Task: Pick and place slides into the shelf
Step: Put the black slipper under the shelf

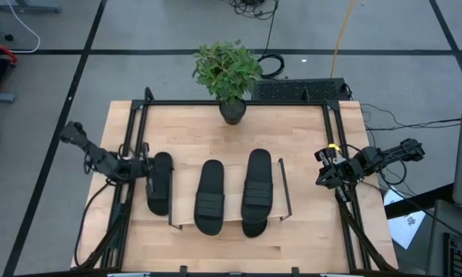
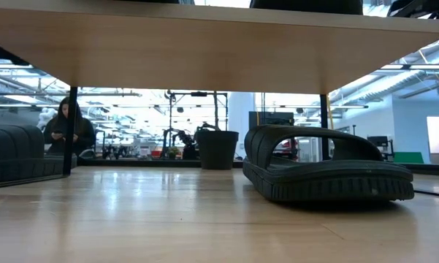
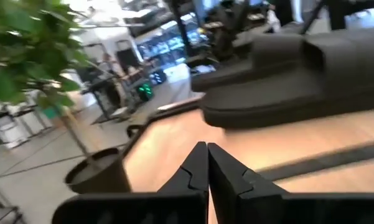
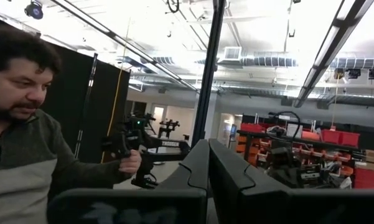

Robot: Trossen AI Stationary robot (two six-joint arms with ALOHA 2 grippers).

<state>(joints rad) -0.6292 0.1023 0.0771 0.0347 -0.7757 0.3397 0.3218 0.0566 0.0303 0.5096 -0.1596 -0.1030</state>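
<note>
Two black slides point(image 1: 210, 197) point(image 1: 257, 191) lie side by side on top of the shelf point(image 1: 232, 165), soles down. A third slide point(image 1: 160, 182) lies on the table just outside the shelf's left wire frame, and shows in the low view point(image 2: 14, 157). Another slide point(image 2: 329, 166) rests on the tabletop under the shelf board point(image 2: 204, 51). My left gripper point(image 1: 148, 167) point(image 3: 206, 152) is shut and level, close beside the left slide's far end, with bare wood showing ahead of its tip. My right gripper point(image 1: 321, 171) point(image 4: 208, 149) is shut at the table's right edge, holding nothing.
A potted plant point(image 1: 229, 77) stands at the table's far edge, its dark pot point(image 2: 217, 150) behind the shelf. Black frame rails run along the table's left and right sides. A person point(image 4: 25, 124) shows in the room beyond the right arm.
</note>
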